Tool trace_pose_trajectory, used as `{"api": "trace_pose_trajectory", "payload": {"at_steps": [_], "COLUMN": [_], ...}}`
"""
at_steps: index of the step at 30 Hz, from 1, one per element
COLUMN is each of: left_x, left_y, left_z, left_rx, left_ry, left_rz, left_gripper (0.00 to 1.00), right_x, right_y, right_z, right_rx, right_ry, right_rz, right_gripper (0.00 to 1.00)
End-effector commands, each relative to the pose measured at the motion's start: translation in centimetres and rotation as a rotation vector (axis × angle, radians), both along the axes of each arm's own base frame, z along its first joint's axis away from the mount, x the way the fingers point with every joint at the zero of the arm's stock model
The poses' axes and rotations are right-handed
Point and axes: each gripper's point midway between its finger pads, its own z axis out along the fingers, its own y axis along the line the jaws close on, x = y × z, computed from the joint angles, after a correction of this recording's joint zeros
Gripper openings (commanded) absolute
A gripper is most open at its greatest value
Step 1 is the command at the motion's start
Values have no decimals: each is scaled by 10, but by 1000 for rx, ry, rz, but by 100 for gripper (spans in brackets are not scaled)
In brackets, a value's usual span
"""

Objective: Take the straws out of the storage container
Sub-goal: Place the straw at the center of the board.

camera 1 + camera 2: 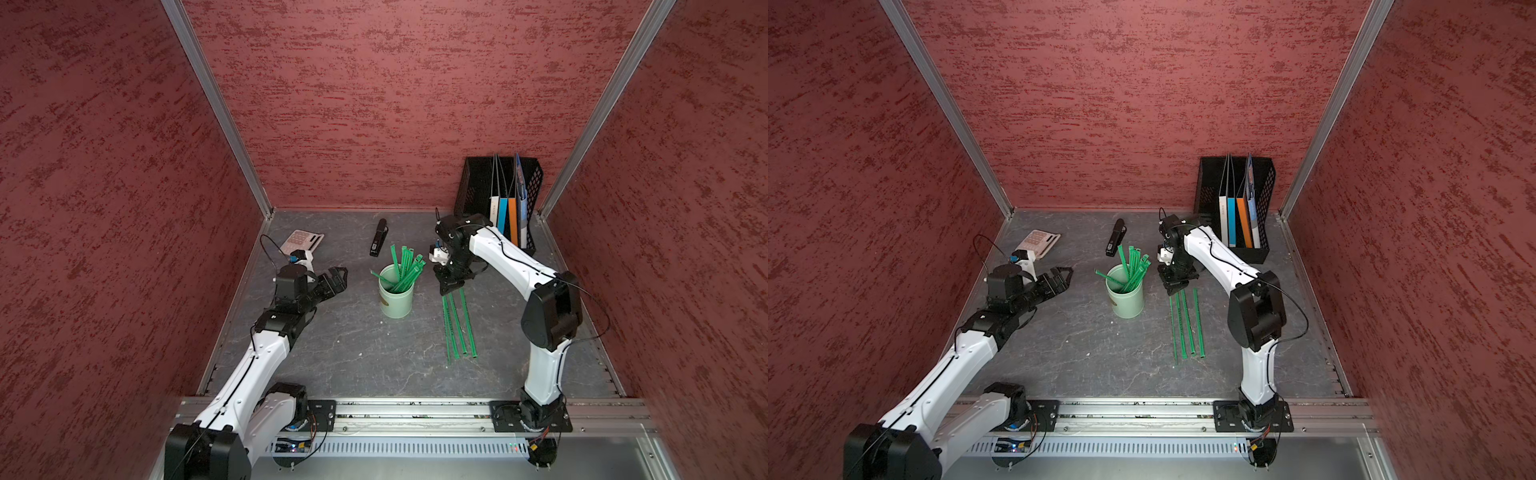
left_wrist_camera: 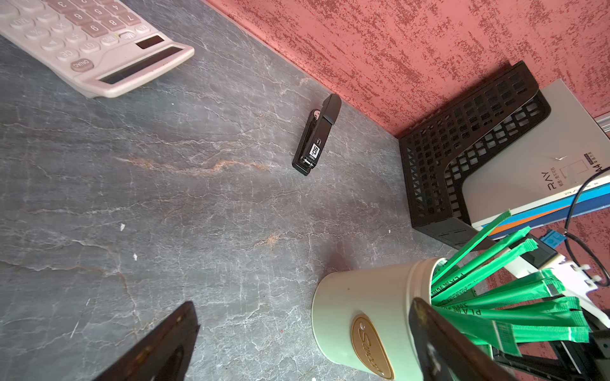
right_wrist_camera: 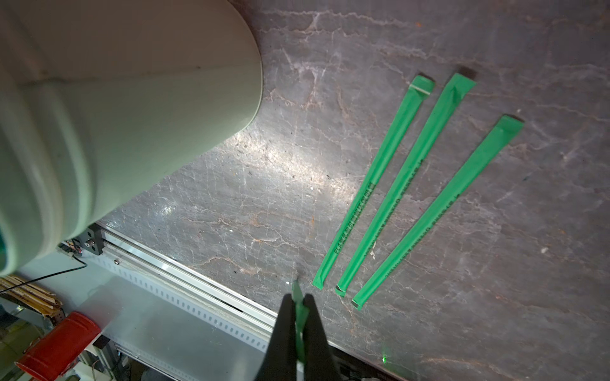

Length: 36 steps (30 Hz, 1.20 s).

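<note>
Right end effector [image 1: 451, 286] points down at the surface [image 1: 353, 353]. Its jaws are closed tight on a single straw [image 3: 299, 325]. In the wrist view we see the green strip pinched edge-on between the two dark fingers [image 3: 284, 333]. In both top views that straw runs as a thin line from the jaws toward the robot's base. We cannot tell whether its far end touches the surface.

Three loose straws [image 3: 396, 184] lie flat, side by side and nearly parallel. They are just to the right of the pinched one and on the base side of the right end effector.

The storage container [image 1: 396, 301] stands upright just to the left of the right end effector, not touching it. A bundle of straws [image 1: 405, 266] leans out of its mouth, fanning toward that end effector, and one tips the opposite way.

Left end effector [image 1: 336, 277] hangs above the surface with its jaws spread wide and nothing between them. The container is near it, off to its right, with a clear gap.

A black stapler [image 1: 379, 237] lies beyond the container, farther from both end effectors. A calculator [image 1: 302, 241] lies just beyond the left end effector. A black mesh file rack [image 1: 478, 187] stands behind the right one.
</note>
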Motion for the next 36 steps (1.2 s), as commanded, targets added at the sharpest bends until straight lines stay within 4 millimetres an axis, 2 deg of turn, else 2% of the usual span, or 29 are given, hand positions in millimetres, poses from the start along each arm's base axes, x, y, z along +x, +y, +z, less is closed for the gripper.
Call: {"api": "trace_pose_trajectory", "payload": {"at_steps": [1, 16, 21, 24, 27, 29, 33, 36], "left_x": [-2, -4, -3, -1, 1, 3, 6, 6], "left_y": [1, 2, 2, 1, -1, -4, -9, -11], "left_z": [0, 1, 2, 3, 5, 6, 7, 10], "left_rx": [26, 39, 37, 29, 17, 8, -15, -28], "left_ry": [-11, -9, -10, -13, -18, -18, -15, -17], "left_rz": [-10, -6, -7, -10, -16, -22, -35, -37], "left_gripper": [100, 100, 100, 100, 100, 100, 100, 100], "right_x": [16, 29, 32, 27, 19, 17, 10, 11], "right_y": [3, 1, -6, -7, -13, -6, 33, 52], "right_z": [3, 0, 18, 32, 39, 50, 78, 82], "right_rx": [14, 3, -1, 42, 61, 110, 297, 334], "right_ry": [-41, -57, -132, -197, -262, -343, -513, -622], "right_rz": [-15, -57, -112, -163, -221, -211, -173, -170], "right_gripper": [5, 16, 18, 23, 24, 26, 36, 37]}}
